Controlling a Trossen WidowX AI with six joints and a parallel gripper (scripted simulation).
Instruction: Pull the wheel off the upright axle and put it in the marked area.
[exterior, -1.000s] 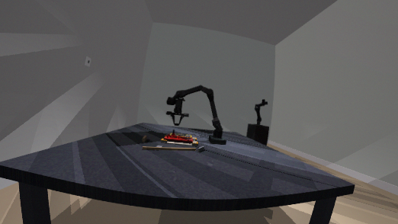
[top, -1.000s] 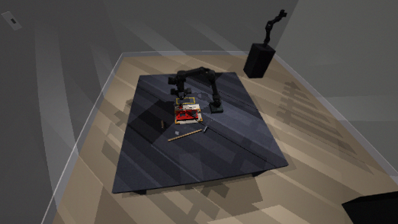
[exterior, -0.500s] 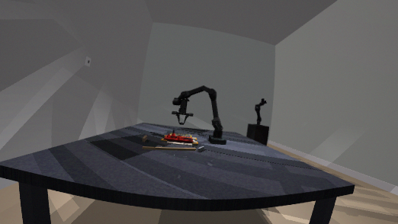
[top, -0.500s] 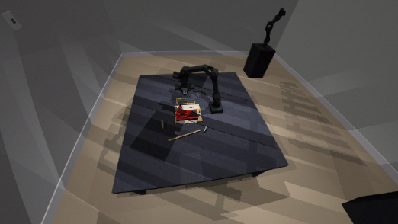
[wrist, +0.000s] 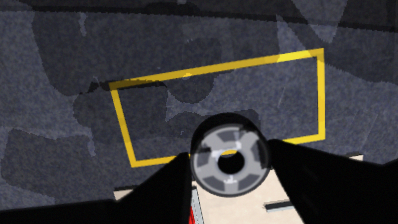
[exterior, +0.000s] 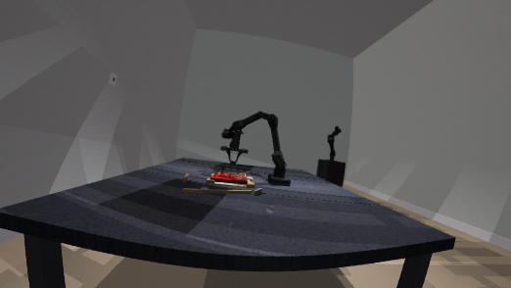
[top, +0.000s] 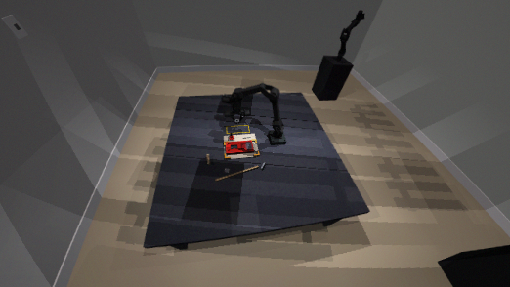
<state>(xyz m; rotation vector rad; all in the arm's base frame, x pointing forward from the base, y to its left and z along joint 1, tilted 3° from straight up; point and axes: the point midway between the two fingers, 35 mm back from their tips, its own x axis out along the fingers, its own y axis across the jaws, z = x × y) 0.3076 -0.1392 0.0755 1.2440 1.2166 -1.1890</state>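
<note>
The grey wheel with a dark tyre (top: 236,120) (wrist: 250,175) is between the fingers of my gripper (exterior: 234,162) (wrist: 228,154), which is shut on it. The wheel is off the axle and held in the air. In the wrist view it overlaps the near line of the marked area, a yellow outline (top: 249,129) (wrist: 321,95). In the top view it shows just beyond the outline's far line. A small red upright part (top: 231,137), perhaps the axle, stands at the board's far left. The wheel is too small and dark to make out well in the exterior view.
The white board (top: 248,138) (wrist: 240,202) with red parts lies beside the marked area, on its near side. A wooden stick (top: 236,173) (exterior: 215,190), a small wooden peg (top: 208,159) (exterior: 186,178) and a grey piece (top: 263,166) (exterior: 258,191) lie around it.
</note>
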